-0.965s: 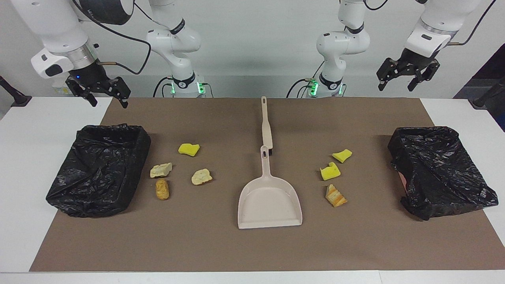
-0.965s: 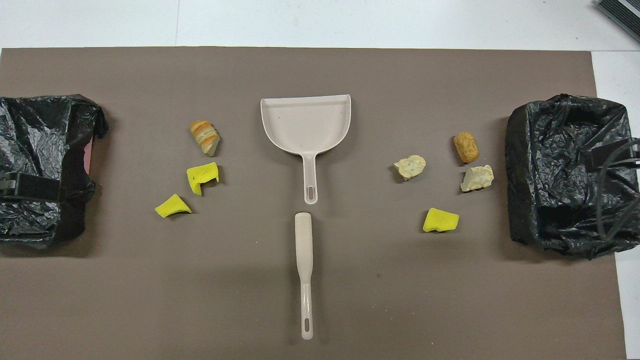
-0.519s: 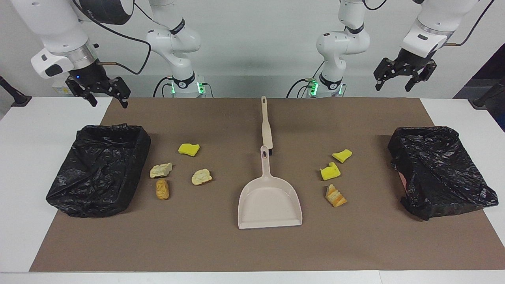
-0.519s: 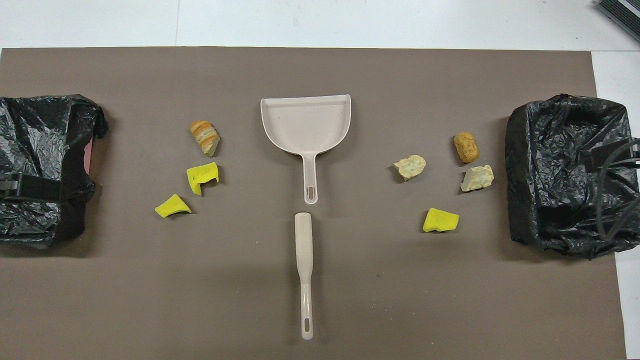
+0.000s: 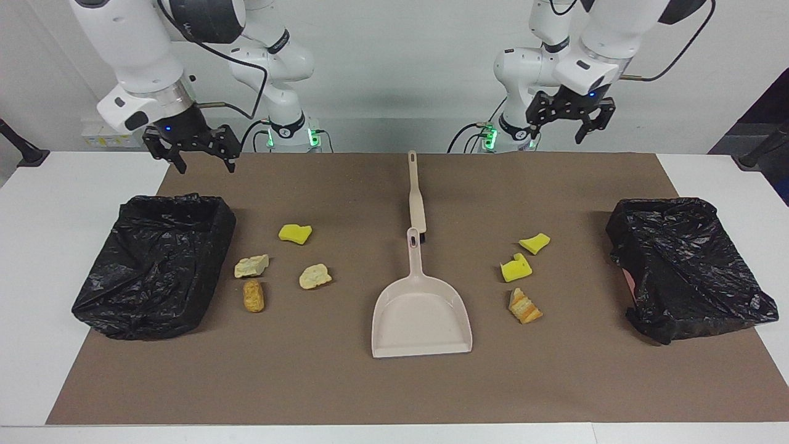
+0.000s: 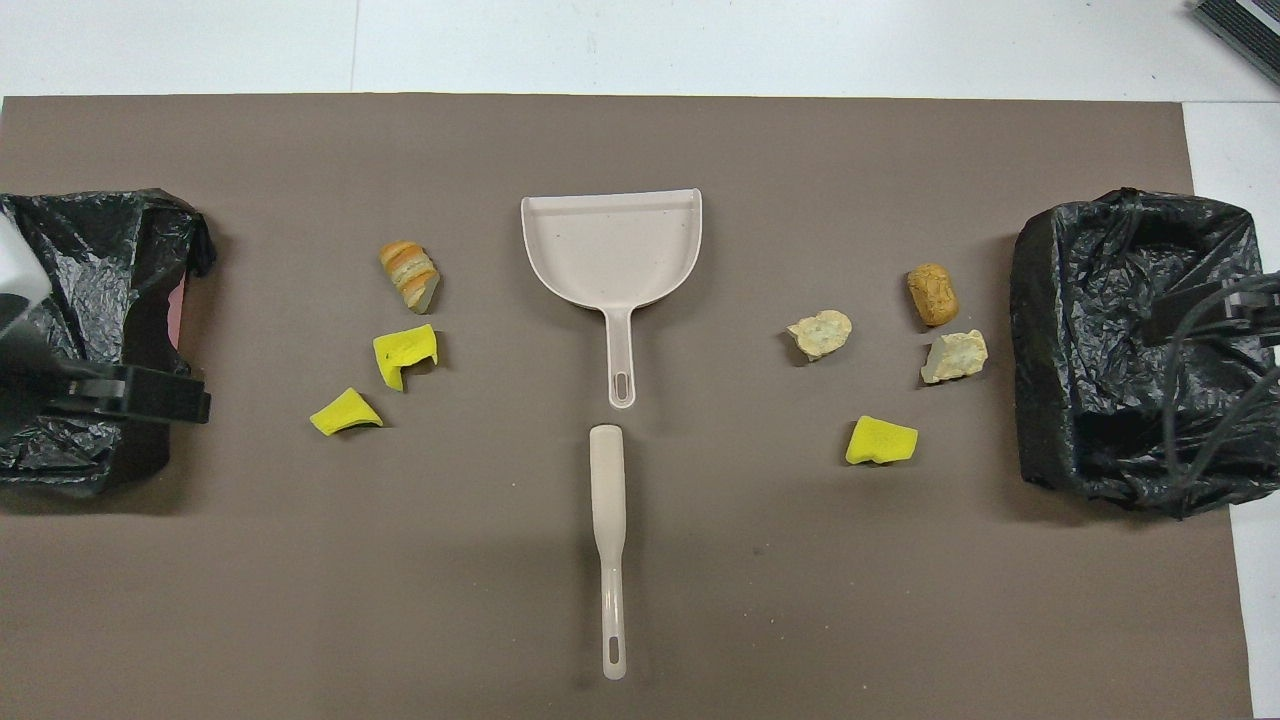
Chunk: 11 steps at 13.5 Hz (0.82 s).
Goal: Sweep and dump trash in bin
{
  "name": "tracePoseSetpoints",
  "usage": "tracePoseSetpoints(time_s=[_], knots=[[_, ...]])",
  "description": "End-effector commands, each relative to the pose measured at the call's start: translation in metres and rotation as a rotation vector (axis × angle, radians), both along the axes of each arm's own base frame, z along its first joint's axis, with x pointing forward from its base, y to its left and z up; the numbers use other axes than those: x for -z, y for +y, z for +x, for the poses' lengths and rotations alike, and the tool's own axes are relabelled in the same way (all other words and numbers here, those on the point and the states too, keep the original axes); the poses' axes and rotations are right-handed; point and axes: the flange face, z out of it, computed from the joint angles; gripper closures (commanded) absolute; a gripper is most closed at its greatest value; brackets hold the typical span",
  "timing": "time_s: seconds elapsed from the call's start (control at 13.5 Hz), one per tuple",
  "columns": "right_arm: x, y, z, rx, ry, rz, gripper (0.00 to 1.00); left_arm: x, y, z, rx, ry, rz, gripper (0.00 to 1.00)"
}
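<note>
Both my arms have swung inward: my left gripper (image 5: 570,121) and right gripper (image 5: 196,152) hang spread wide, empty, above the brown mat's (image 5: 345,382) robot-side edge.

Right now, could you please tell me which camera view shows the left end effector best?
The facing view: the whole left end effector hangs raised over the mat's robot-side edge, fingers apart, empty. The overhead view shows only a dark sliver of it over the bin.

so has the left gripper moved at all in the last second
Yes. In the facing view the left gripper has swung inward toward the brush, away from over the bin at its end.
</note>
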Motion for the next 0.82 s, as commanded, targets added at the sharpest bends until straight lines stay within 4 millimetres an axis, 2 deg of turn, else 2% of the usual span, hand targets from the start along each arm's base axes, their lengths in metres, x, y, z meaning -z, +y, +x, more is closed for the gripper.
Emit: tracePoseSetpoints(time_s=[0.0,0.22,0.45,0.52,0.59,0.67,0.74], knots=[[0.036,0.031,0.018,0.017,0.033,0.054,0.00,0.038,-0.050,-0.039,-0.005,-0.007,-0.019,0.00],[0.061,0.075,0.035,-0.011,0.057,0.040,0.00,0.091,-0.113,-0.089,-0.014,-0.031,-0.041,0.00],[0.087,0.129,0.055,-0.022,0.020,0.039,0.00,0.130,-0.155,-0.124,-0.012,-0.017,-0.048,0.00],[0.097,0.150,0.058,-0.014,0.008,0.037,0.00,0.141,-0.156,-0.132,-0.008,-0.018,-0.043,0.00],[0.105,0.169,0.060,-0.009,-0.009,0.041,0.00,0.154,-0.166,-0.142,-0.003,-0.005,-0.034,0.00],[0.116,0.180,0.063,-0.004,-0.016,0.045,0.00,0.181,-0.191,-0.157,-0.004,0.009,-0.021,0.00],[0.126,0.195,0.064,0.000,-0.018,0.076,0.00,0.202,-0.204,-0.166,-0.037,0.010,-0.019,0.00]])
